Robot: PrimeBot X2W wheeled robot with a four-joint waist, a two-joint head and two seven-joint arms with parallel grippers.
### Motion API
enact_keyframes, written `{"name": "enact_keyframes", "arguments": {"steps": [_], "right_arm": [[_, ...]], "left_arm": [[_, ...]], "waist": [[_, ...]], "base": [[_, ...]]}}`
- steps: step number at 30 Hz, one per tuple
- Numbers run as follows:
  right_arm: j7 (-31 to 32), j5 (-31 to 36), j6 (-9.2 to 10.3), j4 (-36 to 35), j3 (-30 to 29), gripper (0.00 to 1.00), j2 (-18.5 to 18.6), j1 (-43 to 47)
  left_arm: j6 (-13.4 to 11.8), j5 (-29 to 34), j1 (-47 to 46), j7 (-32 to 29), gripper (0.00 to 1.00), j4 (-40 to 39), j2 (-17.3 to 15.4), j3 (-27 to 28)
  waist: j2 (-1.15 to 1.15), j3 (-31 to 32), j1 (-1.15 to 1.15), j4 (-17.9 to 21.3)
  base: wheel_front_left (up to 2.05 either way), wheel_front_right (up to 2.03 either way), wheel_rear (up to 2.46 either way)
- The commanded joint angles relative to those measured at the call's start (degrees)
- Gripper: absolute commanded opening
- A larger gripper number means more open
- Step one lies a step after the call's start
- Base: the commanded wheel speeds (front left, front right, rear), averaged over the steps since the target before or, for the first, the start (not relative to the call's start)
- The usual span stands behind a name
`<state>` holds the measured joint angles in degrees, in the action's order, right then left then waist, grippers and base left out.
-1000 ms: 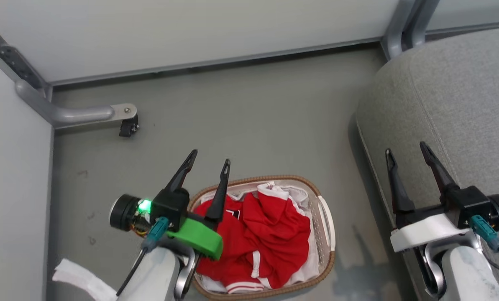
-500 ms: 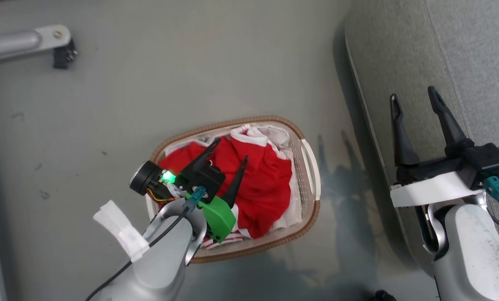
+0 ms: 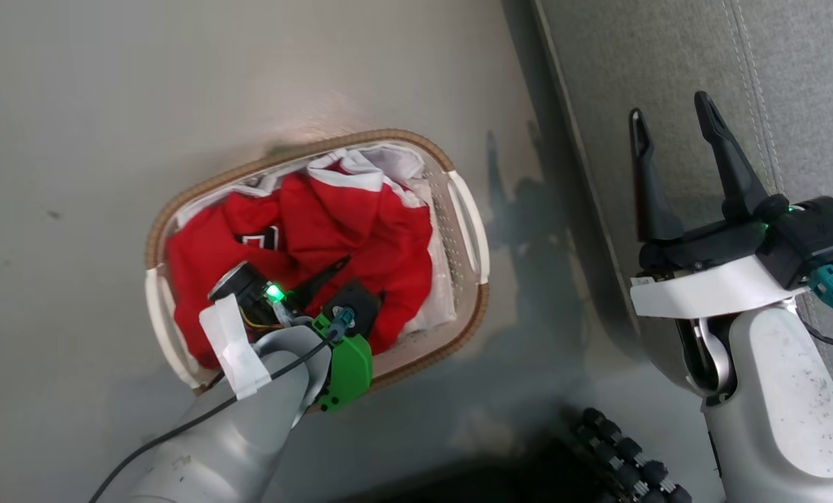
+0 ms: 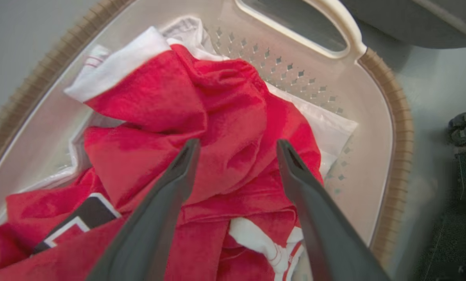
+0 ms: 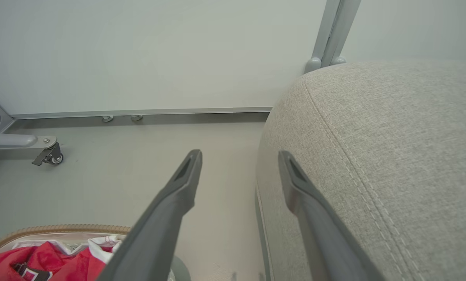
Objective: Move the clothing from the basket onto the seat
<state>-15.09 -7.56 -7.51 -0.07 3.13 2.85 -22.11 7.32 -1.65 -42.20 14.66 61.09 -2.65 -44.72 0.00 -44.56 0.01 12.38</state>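
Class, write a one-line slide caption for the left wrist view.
Open left gripper poised over red clothing in the basket.

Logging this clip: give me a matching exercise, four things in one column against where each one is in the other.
Things
1. red garment
2. left gripper
3. right gripper
4. basket

Places
A. on the floor, next to the seat
B. open, by the seat's edge
C. heaped in the basket
D. open, over the garment

Pairs: 1-C, 2-D, 3-B, 4-A
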Motion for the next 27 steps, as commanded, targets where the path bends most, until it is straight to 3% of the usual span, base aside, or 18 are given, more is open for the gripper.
{"name": "enact_keyframes", "arguments": {"steps": [1,5,18,21,22,27], "right_arm": [[-0.1,-0.6,0.04,-0.5,0.4,1.00,0.1,-0.6],[-0.1,-2.3,0.04,-1.5,1.5,1.00,0.1,-0.9],[-0.1,-5.2,0.04,-1.6,4.3,1.00,0.1,-1.3],[-0.1,-5.3,0.04,-1.4,4.4,1.00,0.1,-1.3],[-0.1,-5.4,0.04,-1.3,4.4,1.00,0.1,-1.3],[-0.1,-4.8,0.04,-0.8,4.1,1.00,0.1,-1.1]], "left_arm": [[0.2,-0.2,-1.6,-0.5,1.00,1.4,-0.4,-0.6],[0.2,0.0,-4.2,-0.6,1.00,5.7,-0.8,-1.4],[-6.2,-1.9,-8.2,-3.0,1.00,11.3,-1.9,0.0],[-6.9,-2.6,-8.4,-3.2,0.22,11.6,-1.5,0.2],[-6.8,-2.7,-8.4,-3.2,0.03,11.7,-1.4,0.1],[-6.0,-3.1,-8.1,-2.3,0.00,11.6,-1.0,-0.8]], "waist": [[0.00,-4.1,-0.01,4.0],[0.00,-5.9,-0.01,5.4],[0.00,-7.3,-0.01,7.4],[0.00,-7.0,-0.01,7.4],[0.00,-6.9,-0.01,7.3],[0.00,-5.7,-0.01,6.8]], "base": [[0.00,0.00,0.00],[0.00,0.00,0.00],[0.00,0.00,0.00],[0.00,0.00,0.00],[0.00,0.00,0.00],[0.00,0.00,0.00]]}}
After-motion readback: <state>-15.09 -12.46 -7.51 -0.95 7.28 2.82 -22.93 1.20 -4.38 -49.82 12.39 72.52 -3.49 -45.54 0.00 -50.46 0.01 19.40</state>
